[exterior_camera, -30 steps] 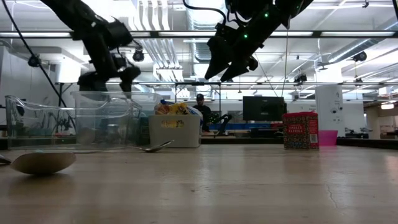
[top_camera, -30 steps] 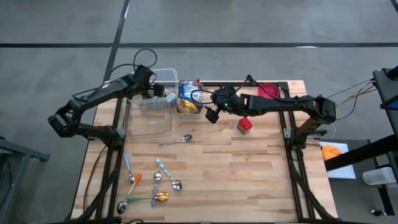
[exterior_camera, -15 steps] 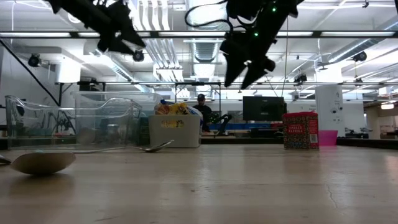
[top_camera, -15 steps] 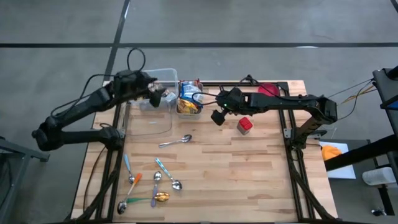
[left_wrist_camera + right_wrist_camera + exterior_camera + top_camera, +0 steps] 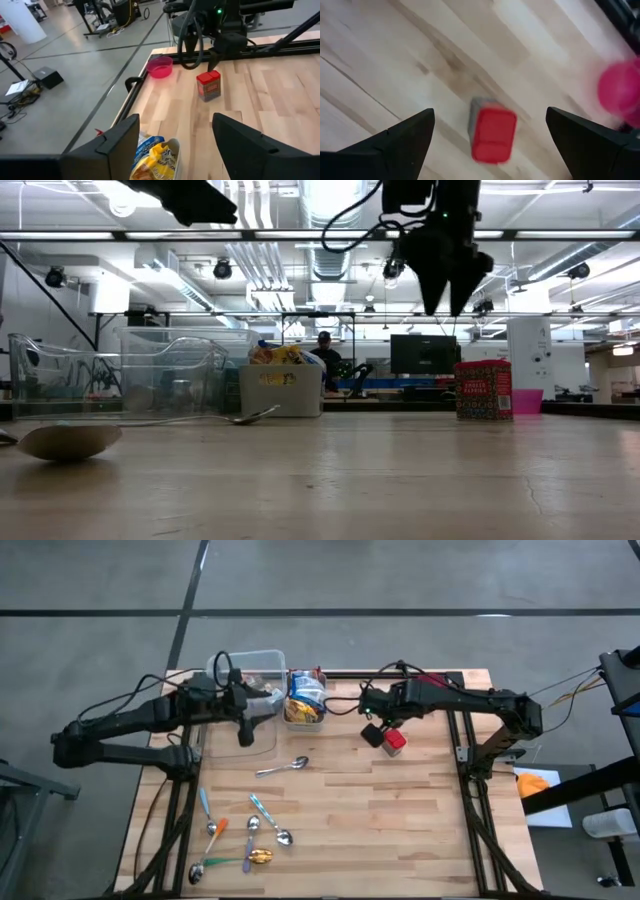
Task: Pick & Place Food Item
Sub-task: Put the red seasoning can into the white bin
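Hovering above the red box [image 5: 394,742], which stands upright on the wooden counter [image 5: 400,830] at about two o'clock from its centre, the right gripper [image 5: 371,733] has its jaws spread wide and empty. The left gripper [image 5: 246,730] hangs over the clear bins [image 5: 240,740] at ten o'clock, jaws parted, holding nothing. A descent slightly off-centre could tip the tall box or shove it toward the pink bowl [image 5: 160,66]. The box's label is too blurred to read.

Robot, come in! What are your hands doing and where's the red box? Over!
Right hand open, above red box. Box upright on table, untouched. Left hand empty, above clear bin. Nothing in the way.
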You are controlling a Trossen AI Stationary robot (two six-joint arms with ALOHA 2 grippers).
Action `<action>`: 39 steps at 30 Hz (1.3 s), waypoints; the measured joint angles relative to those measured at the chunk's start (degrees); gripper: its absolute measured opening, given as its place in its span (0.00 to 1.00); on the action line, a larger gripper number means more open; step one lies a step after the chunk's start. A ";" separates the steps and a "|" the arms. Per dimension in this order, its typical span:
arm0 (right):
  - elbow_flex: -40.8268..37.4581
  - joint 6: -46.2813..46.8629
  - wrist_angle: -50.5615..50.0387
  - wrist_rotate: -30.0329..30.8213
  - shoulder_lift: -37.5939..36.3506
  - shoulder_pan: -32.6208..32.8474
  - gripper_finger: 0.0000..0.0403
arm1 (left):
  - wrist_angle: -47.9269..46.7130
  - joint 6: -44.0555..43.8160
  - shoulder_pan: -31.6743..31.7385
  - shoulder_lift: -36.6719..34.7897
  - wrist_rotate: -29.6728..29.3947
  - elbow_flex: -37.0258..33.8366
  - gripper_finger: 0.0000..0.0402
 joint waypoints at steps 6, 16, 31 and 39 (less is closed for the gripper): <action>-3.90 1.96 -1.65 -4.22 0.04 0.00 0.94 | -0.04 0.00 -0.06 0.00 -0.01 -0.02 0.62; -10.46 4.09 0.25 -4.68 0.04 -0.71 0.94 | -0.06 0.00 -0.08 0.00 0.00 -0.02 0.62; -19.33 2.25 9.95 -6.56 0.04 -3.44 0.94 | -0.09 -0.02 -0.08 0.02 -0.02 -0.02 0.62; -21.20 1.05 12.95 -7.70 0.04 -3.43 0.94 | -0.09 -0.04 -0.08 0.04 -0.02 -0.02 0.62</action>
